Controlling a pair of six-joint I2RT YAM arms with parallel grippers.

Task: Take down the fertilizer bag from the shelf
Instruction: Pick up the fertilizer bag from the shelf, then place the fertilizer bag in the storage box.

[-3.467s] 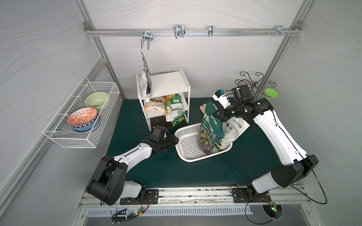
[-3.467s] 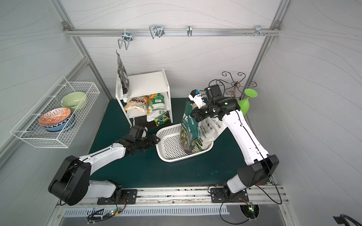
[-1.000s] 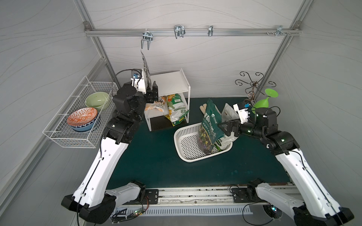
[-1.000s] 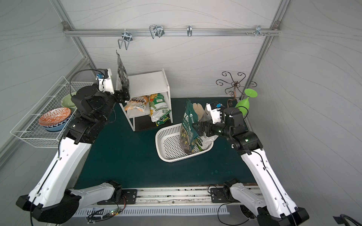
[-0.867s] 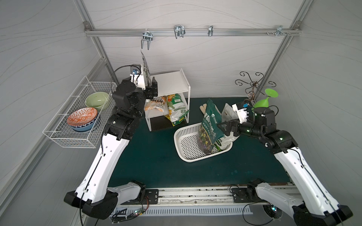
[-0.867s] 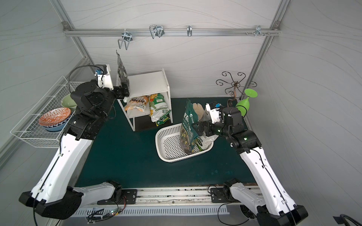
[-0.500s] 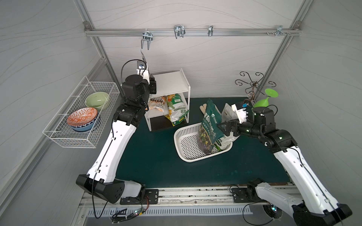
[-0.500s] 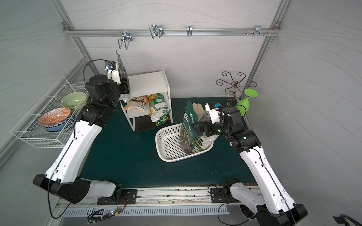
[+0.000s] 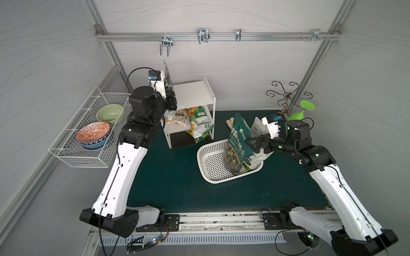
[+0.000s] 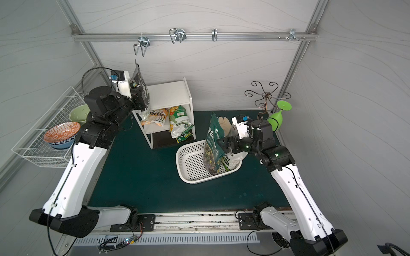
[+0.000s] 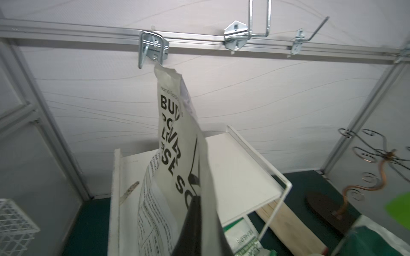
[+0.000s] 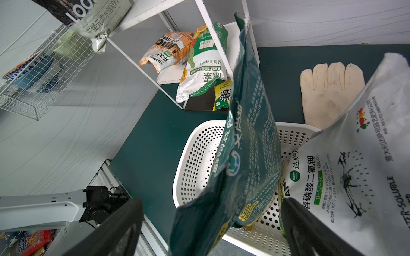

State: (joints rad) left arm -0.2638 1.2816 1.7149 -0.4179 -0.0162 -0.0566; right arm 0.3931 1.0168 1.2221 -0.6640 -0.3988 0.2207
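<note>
Left claw (image 10: pixel 138 93) indistinct on fertilizer bag (image 10: pixel 139 78)

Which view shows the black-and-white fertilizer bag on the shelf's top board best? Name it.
Left wrist: the fertilizer bag fills it, lettering readable. Both top views show it small, slanted; right wrist catches only its bottom.

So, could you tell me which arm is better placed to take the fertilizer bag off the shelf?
The left arm: its jaws are shut on the black-and-white fertilizer bag on top of the shelf. The right arm has its jaws open by the dark green bag in the perforated basket.
</note>
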